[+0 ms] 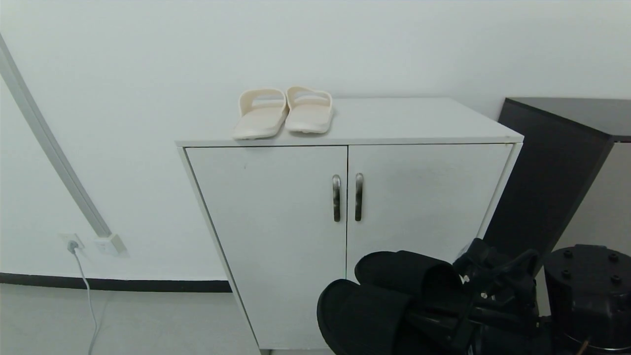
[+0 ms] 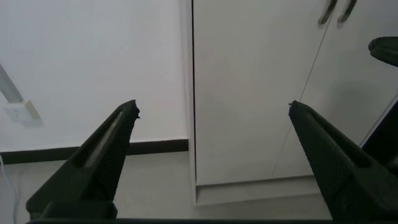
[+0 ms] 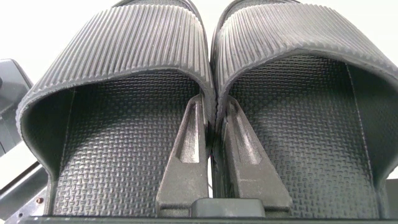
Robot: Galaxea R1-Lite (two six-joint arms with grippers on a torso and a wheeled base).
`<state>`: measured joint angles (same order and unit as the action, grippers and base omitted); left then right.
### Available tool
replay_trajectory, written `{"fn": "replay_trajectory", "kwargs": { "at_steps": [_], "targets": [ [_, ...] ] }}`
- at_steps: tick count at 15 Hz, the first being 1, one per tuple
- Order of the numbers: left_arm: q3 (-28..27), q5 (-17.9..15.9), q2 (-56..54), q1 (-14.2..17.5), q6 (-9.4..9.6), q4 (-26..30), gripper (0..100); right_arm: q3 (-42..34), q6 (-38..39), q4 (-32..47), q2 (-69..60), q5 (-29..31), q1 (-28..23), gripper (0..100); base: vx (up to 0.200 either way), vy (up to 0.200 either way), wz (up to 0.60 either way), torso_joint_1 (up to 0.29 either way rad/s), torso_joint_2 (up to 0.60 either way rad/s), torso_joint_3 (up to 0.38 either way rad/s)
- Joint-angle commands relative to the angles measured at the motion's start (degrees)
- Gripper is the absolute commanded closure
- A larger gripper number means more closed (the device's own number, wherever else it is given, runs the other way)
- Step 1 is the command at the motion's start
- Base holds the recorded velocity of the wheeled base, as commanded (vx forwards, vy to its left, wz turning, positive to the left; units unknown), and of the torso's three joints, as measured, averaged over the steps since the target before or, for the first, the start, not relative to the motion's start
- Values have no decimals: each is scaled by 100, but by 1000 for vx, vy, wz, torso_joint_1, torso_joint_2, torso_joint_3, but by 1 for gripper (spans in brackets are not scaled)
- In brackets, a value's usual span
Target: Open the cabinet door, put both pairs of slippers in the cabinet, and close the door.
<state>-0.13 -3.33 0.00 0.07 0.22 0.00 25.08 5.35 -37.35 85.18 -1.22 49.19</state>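
Note:
A white two-door cabinet (image 1: 276, 236) stands against the wall with both doors closed, its two metal handles (image 1: 347, 197) side by side at the middle. A cream pair of slippers (image 1: 283, 112) rests on its top, toward the left. My right gripper (image 3: 214, 134) is shut on the black pair of slippers (image 1: 389, 301), pinching their inner edges together; it holds them low in front of the right door. My left gripper (image 2: 211, 112) is open and empty, low and facing the cabinet's left door (image 2: 249, 87) and side edge.
A dark cabinet (image 1: 557, 167) stands just right of the white one. A wall socket with a plugged cable (image 1: 74, 246) and a slanted conduit sit on the wall to the left, above bare grey floor (image 1: 123, 320).

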Motion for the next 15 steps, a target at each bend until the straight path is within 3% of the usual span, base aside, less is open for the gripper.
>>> {"fn": "replay_trajectory", "kwargs": {
  "at_steps": [1,4,5,6,7,9,11,12,13,14,15],
  "targets": [
    [-4,-1,9,1,-13,0,0,-20,1,0,-1,-1,3,100,0,0,0,-95,456,344],
    [-48,157,35,10,-22,-9,0,-29,1,0,-10,-1,3,100,0,0,0,-85,447,362],
    [-435,333,141,19,-180,0,0,-29,1,-9,-19,-1,12,100,0,0,0,-46,442,383],
    [-1006,368,352,10,-532,70,0,-29,1,0,-19,-1,21,100,0,0,0,-32,447,398],
    [-1393,350,650,10,-664,193,0,-29,-8,0,-10,-1,38,100,0,0,0,12,364,334],
    [-1340,219,1020,-7,-514,220,0,-29,-8,-9,-36,25,91,100,0,0,0,-4,55,31],
    [-1226,-256,1283,-7,-488,211,0,-64,-8,0,-115,25,108,100,0,0,0,0,0,0],
    [-1226,-309,1318,-7,-488,211,0,-64,-8,0,-115,34,108,100,0,0,0,0,0,0],
    [-1270,-678,1600,-7,-479,185,0,-64,-8,0,-142,34,126,100,0,0,0,0,0,0],
    [-1279,-713,1644,-7,-479,176,0,-73,-8,0,-142,25,126,100,0,0,0,-17,27,66],
    [-1314,-994,2180,-7,-426,-141,0,-82,-113,0,-115,25,135,100,0,0,0,-17,183,134]
  ]
}}
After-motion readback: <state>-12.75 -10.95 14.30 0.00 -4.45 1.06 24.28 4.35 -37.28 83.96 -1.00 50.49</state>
